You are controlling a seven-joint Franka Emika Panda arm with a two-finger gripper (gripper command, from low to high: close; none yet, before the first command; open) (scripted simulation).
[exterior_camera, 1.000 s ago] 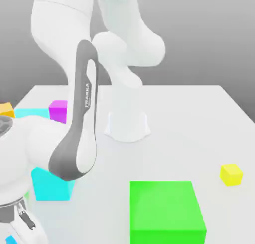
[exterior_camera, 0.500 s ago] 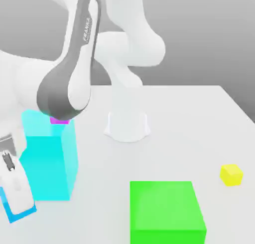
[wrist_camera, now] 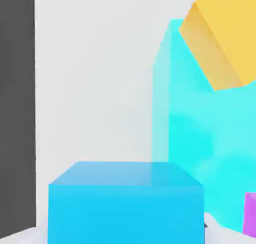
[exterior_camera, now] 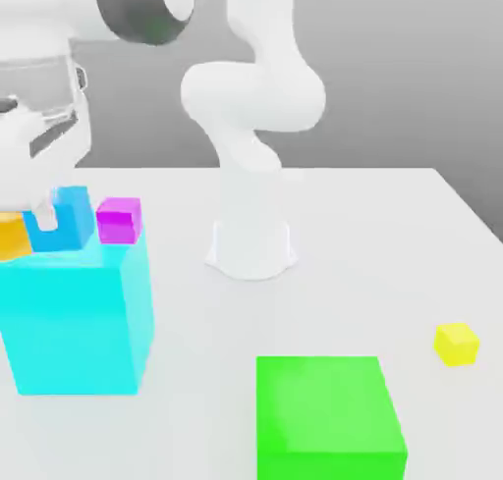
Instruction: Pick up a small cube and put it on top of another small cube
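Small sky-blue cube (exterior_camera: 61, 220) held clamped in tool (exterior_camera: 44, 216), above huge cyan cube (exterior_camera: 77, 316) near bench (exterior_camera: 393, 233) edge. Judged light, rigid, smooth-faced; opposite flat faces best gripped.

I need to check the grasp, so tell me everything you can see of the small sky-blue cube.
The small cube is plain, matte sky blue with sharp edges and no markings, far smaller than the big cyan block. It is off the table, clamped in the shut end effector, whose white fingers partly cover its front. In the exterior view it sits level at about the height of the cyan block's top, between an orange cube and a magenta cube. The hand view shows its top and one side face squarely.
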